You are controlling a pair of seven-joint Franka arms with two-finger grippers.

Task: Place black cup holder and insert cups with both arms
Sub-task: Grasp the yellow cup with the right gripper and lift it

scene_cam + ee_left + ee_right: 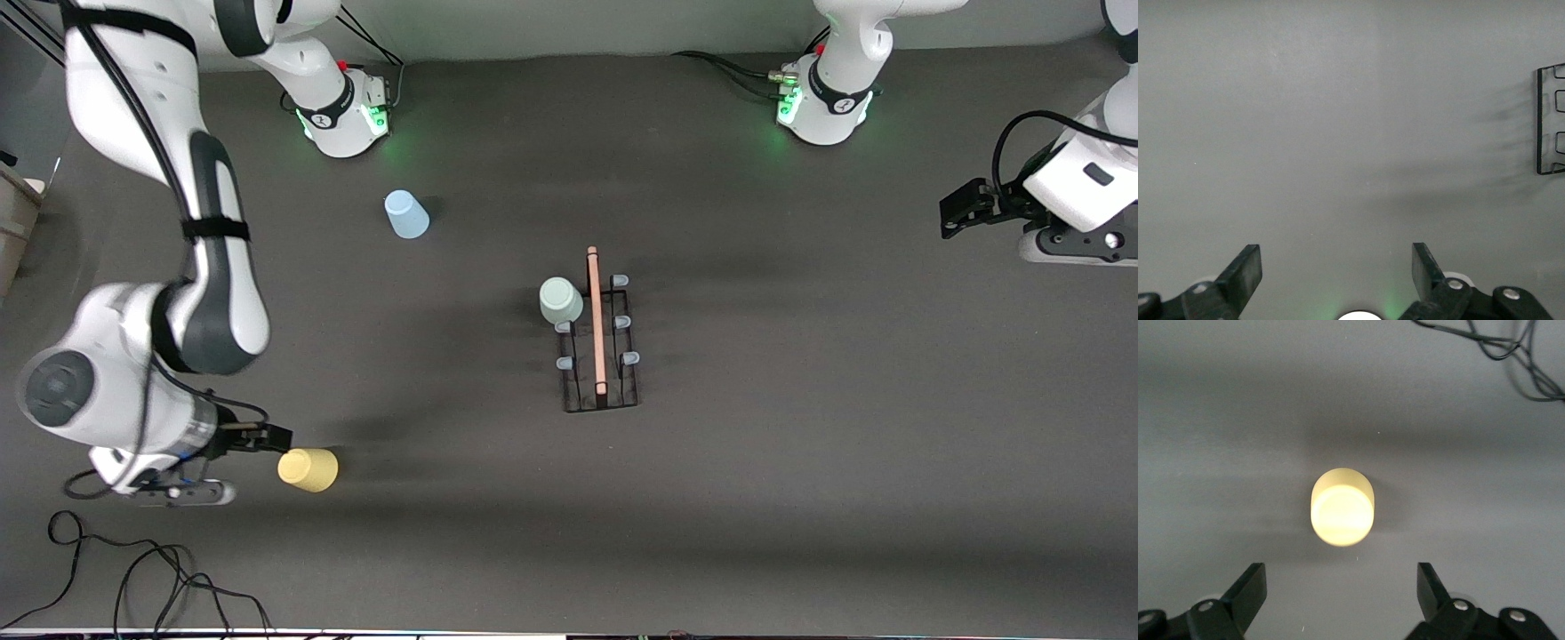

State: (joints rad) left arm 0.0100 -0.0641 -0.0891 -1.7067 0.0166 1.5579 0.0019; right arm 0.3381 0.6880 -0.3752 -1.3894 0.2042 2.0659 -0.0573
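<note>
We see the black cup holder [601, 356] standing upright near the middle of the counter [800, 462], its light wooden rod handle [596, 320] running toward and away from the front camera. Its pale-capped pegs [629, 358] flank the rod on both sides. The mint green cup [560, 300] sits upside down on the peg farthest from the front camera on the side toward the right arm's end; the other pegs are bare. In the left wrist view only one end of the holder's wire base [1551, 120] shows at the picture's edge.

We find the light blue cup [406, 214] standing base-up on the counter, farther from the front camera than the holder and toward the right arm's end. The yellow cup [308, 470] rests base-up nearer to the front camera, also toward the right arm's end.

The right claw [271, 437] hangs well above the counter, higher than the yellow cup without touching it; in the right wrist view its fingers [1248, 590] are spread apart with the yellow cup [1341, 507] ahead of the gap. The left claw [965, 206] waits over bare counter at the left arm's end, its fingers [1245, 270] apart and holding nothing. Loose black cables [133, 578] lie at the counter's edge nearest the front camera.
</note>
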